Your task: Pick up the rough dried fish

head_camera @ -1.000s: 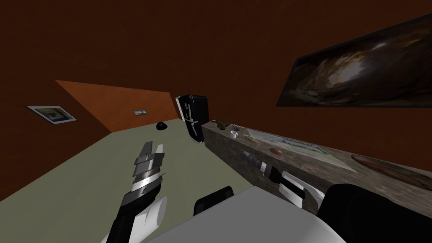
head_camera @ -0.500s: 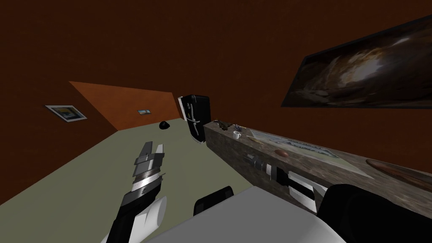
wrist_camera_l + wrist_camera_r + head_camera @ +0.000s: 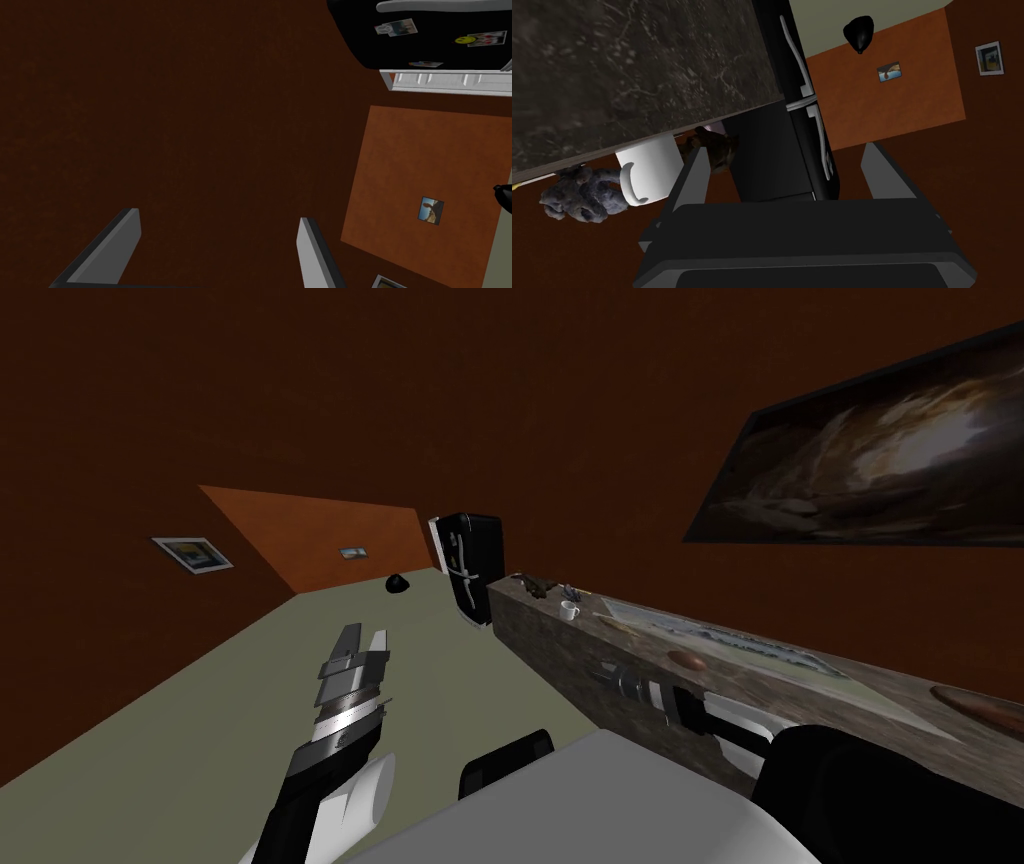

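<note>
Right pincer [image 3: 785,150] spread, empty, aimed along mottled dark stone counter [image 3: 637,65], likely approaching lumpy brown dried fish [image 3: 717,147] beyond white mug [image 3: 654,165].

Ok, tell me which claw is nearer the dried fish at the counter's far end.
Right. The right claw sits beside the counter's front face, pointing toward the dried fish beyond the white mug. The left claw hangs out over the floor, farther off.
</note>
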Motion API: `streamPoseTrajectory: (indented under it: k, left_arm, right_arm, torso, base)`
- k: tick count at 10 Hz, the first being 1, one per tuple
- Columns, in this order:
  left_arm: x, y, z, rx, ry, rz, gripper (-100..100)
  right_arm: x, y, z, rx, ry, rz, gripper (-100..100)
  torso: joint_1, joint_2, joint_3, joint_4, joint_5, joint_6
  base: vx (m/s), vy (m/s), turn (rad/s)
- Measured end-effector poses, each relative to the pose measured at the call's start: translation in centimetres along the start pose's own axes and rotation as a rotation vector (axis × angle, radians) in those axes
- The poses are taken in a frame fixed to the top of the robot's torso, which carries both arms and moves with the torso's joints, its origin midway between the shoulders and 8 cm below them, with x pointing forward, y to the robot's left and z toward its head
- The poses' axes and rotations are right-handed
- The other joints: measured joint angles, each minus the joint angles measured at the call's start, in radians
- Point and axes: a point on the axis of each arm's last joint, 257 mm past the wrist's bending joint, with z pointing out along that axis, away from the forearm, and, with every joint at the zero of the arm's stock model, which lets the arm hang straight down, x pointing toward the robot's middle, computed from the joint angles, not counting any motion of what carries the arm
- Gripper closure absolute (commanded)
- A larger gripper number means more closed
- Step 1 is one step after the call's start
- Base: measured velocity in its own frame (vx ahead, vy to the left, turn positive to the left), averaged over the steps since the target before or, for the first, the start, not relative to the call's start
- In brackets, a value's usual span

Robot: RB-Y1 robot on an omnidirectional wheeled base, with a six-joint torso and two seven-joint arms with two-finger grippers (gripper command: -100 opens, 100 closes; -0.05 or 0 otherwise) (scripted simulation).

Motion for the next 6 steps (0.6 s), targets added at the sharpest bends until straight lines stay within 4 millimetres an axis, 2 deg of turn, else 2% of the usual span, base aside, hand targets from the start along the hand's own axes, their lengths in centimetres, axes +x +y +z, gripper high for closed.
streamPoseTrajectory:
  k: [1,3,6]
  left_arm:
    - [0.0,0.0,0.0,0.000,0.000,0.000,0]
    - [0.0,0.0,0.0,0.000,0.000,0.000,0]
    - [0.0,0.0,0.0,0.000,0.000,0.000,0]
  right_arm:
    - [1.3,-1.5,-0.9,0.017,0.048,-0.026,-100]
    - [2.4,-3.4,-2.8,0.045,0.128,-0.072,-100]
    - [3.3,-6.1,-5.3,0.076,0.243,-0.153,-100]
  torso:
    - [0.000,0.000,0.000,0.000,0.000,0.000]
    - [-0.001,0.000,0.000,0.000,0.000,0.000]
    - [-0.001,0.000,0.000,0.000,0.000,0.000]
  base:
    - [0.047,0.011,0.051]
    - [0.057,0.007,0.070]
    - [0.056,0.001,0.091]
